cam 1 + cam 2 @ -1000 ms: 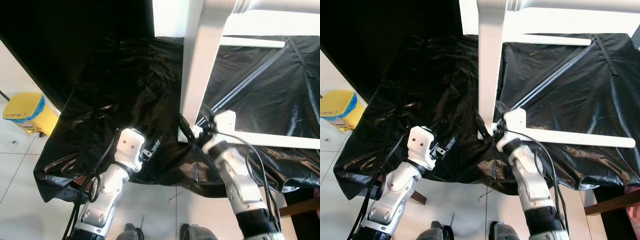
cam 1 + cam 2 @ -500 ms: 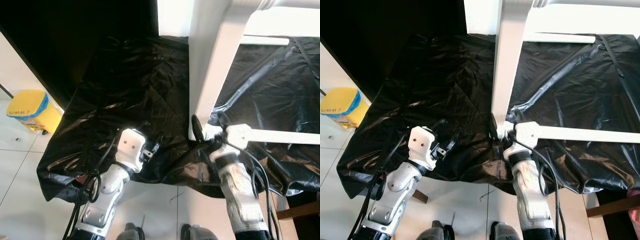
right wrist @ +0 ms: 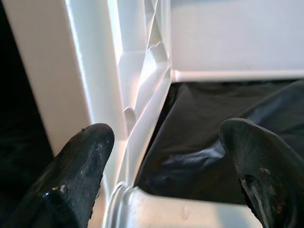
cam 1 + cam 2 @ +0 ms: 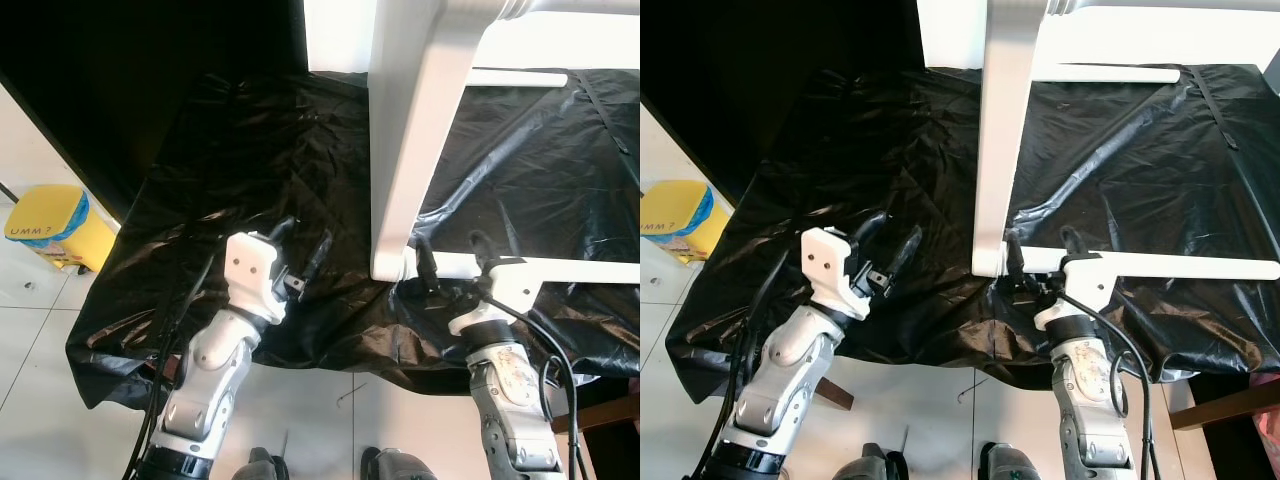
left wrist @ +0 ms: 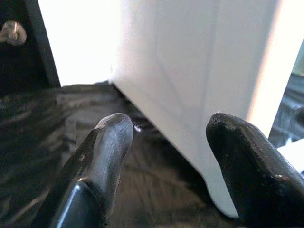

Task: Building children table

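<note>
On black plastic sheeting [image 4: 250, 160], the white table frame [image 4: 410, 150] stood leg-end down.

Moments earlier the right gripper [image 4: 445, 262] pinched the leg's foot; it had since let go, fingers spread wide and empty beside the round rail [image 4: 560, 270], suggesting a regrip. The left gripper [image 4: 300, 250] had risen toward the smooth, flat-sided leg, open, holding nothing.

— Where was the white table leg [image 4: 410, 150]?
— It stood on the black sheet [image 4: 270, 150], with the right gripper [image 4: 447, 255] spread open at its foot.
— And the left gripper [image 4: 302, 250]?
— Open, left of it. A yellow bin [image 4: 45, 225] sat far left.
</note>
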You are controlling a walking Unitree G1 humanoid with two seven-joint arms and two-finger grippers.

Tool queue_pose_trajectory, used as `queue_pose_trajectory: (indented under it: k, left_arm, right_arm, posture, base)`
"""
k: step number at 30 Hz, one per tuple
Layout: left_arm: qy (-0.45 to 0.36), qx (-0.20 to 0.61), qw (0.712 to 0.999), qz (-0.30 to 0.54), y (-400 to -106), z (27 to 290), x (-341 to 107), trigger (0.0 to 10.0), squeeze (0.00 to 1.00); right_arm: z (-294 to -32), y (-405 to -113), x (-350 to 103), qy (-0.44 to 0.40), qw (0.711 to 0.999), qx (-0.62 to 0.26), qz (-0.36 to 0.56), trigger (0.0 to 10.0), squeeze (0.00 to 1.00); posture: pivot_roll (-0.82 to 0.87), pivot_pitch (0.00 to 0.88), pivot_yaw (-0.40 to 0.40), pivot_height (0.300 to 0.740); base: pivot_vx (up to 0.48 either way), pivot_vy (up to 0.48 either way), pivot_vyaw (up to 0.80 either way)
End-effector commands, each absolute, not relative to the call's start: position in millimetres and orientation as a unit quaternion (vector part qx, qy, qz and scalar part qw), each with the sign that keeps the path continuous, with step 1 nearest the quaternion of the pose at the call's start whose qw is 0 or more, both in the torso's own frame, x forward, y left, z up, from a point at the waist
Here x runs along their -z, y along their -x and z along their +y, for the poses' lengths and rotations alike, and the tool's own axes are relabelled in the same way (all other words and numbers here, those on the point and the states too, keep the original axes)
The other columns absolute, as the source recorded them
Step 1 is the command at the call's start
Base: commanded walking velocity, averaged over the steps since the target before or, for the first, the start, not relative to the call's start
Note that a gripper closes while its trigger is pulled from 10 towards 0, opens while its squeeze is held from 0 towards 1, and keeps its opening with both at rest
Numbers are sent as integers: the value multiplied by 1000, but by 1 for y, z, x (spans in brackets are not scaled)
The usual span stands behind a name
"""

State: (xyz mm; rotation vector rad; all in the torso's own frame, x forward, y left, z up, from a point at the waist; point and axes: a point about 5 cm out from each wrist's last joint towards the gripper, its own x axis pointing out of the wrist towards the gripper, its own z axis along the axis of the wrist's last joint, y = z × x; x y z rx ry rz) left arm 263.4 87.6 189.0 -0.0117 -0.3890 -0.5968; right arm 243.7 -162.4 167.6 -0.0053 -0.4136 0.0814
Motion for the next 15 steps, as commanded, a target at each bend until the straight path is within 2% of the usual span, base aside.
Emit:
queue_pose_trajectory:
  k: [1,4,13,14,15]
  left_arm:
    - [-7,342,920,-191,-260,83,-191,10000,0]
    - [-45,371,901,-220,-259,79,-201,10000,0]
    - [-58,384,891,-233,-263,82,-206,10000,0]
    - [-60,385,891,-233,-264,82,-206,6627,0]
    - [-65,391,888,-234,-263,81,-204,6627,0]
  right_arm:
    - [-165,-242,-170,12,977,-33,-209,10000,0]
    - [-164,-240,-186,68,964,-55,-252,10000,0]
    - [-162,-245,-197,91,954,-62,-279,10000,0]
    - [-162,-245,-198,93,953,-61,-281,10000,0]
    - [-161,-246,-197,97,952,-65,-282,10000,0]
  posture:
    - [-101,149,70,740]
    - [-102,153,74,740]
    - [-106,153,77,740]
    - [-106,153,77,740]
    - [-106,149,78,740]
  base:
    - [0,0,0]
    - [0,0,0]
    - [0,0,0]
    - [0,0,0]
    - [0,0,0]
